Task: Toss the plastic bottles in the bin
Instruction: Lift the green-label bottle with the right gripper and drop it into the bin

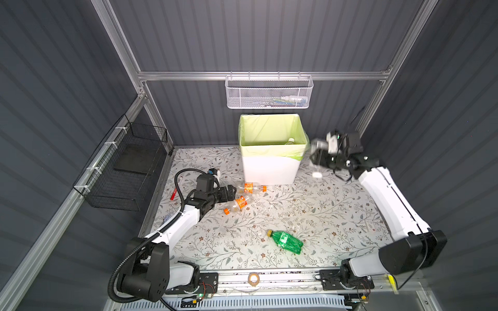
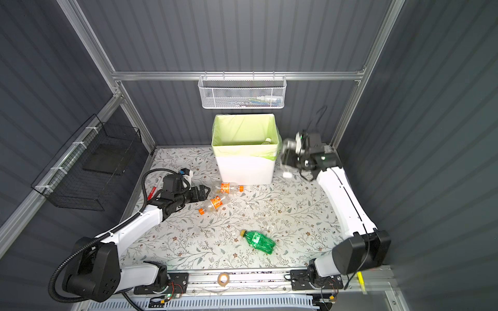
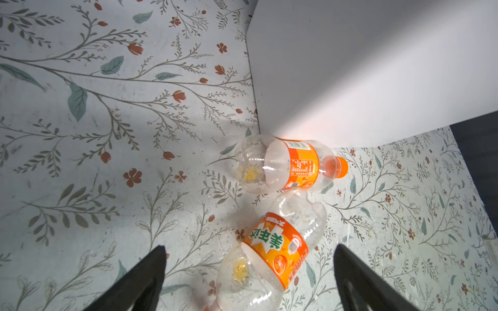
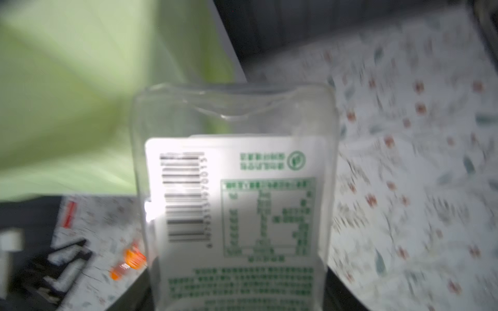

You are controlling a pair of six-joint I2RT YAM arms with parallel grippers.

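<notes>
Floral tabletop [image 1: 323,204] within grey walls [image 1: 269,40]. At left, the left gripper [image 1: 234,191], jaws spread wide and empty, flanks one orange-label bottle [image 3: 272,250] without touching it; a second orange-label bottle [image 1: 250,187] lies just beyond, beside the bin [image 1: 269,172]. A white-capped bottle [image 1: 290,140] lies inside the bin; a green bottle [image 1: 287,239] lies in front of it. The right gripper [image 1: 315,157], blurred beside the bin's rim, has a clear white-label bottle [image 4: 234,188] between its jaws; whether they clamp it cannot be told.
</notes>
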